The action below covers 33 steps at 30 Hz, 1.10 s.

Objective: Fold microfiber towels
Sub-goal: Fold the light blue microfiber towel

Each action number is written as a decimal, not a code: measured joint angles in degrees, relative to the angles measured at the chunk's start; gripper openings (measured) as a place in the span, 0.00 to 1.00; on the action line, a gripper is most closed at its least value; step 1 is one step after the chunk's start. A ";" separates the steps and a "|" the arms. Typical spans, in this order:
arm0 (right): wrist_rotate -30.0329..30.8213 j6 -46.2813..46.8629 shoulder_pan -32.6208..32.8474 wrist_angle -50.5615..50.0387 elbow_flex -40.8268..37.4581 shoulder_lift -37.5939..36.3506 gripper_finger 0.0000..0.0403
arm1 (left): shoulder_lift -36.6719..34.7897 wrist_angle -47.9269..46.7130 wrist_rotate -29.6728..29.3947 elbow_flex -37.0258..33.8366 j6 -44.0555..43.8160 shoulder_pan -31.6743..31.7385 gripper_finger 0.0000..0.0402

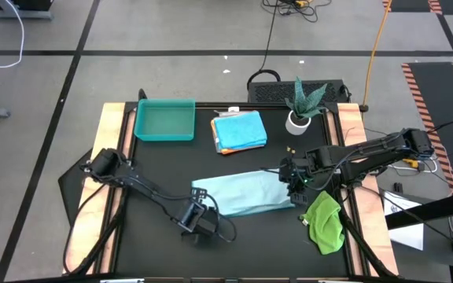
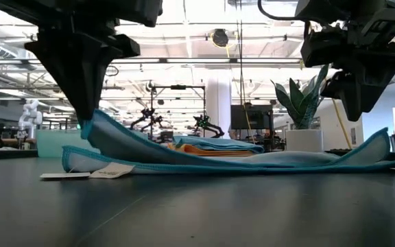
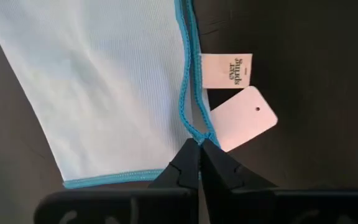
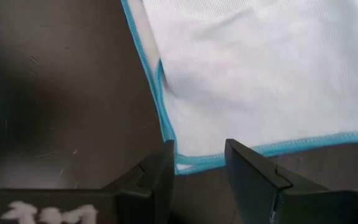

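Note:
A pale blue towel (image 1: pixel 242 192) with a darker blue hem lies doubled over at the table's middle; two white tags (image 3: pixel 229 70) lie at its left end. My left gripper (image 1: pixel 197 216) is shut on the towel's left near corner. My right gripper (image 1: pixel 293 181) is open just above the towel's right end; in the right wrist view (image 4: pixel 197 155) its fingers stand on either side of the hemmed edge (image 4: pixel 194 163) without touching it. A green towel (image 1: pixel 325 222) lies crumpled at the right near side. A bright blue towel (image 1: pixel 240 128) lies folded on a yellow-orange one. My left gripper pinches the pale blue towel at its corner (image 3: pixel 196 134), where two hemmed edges meet, so two layers. The fingers come from above, pointing down. The corner (image 2: pixel 91 127) and the towel's right end are raised a little off the table, and the rest of the towel lies on the table.
A teal tray (image 1: pixel 164 119) stands at the far left and a potted plant (image 1: pixel 301 110) at the far right. The folded stack sits between them. Bare black table shows along the near edge in front of the pale blue towel.

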 joint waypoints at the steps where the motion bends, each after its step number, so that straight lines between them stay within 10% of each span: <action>1: -0.07 0.54 0.01 -0.56 0.00 0.00 0.33 | 0.00 0.03 -0.01 0.00 -0.40 0.00 0.02; 21: -6.41 10.74 3.65 17.49 -11.07 3.69 0.01 | 0.02 0.34 0.11 0.00 -5.97 0.20 0.02; 33: -8.88 10.42 8.37 3.30 -11.91 3.78 0.00 | 0.02 -0.56 1.80 0.00 -7.57 0.20 0.02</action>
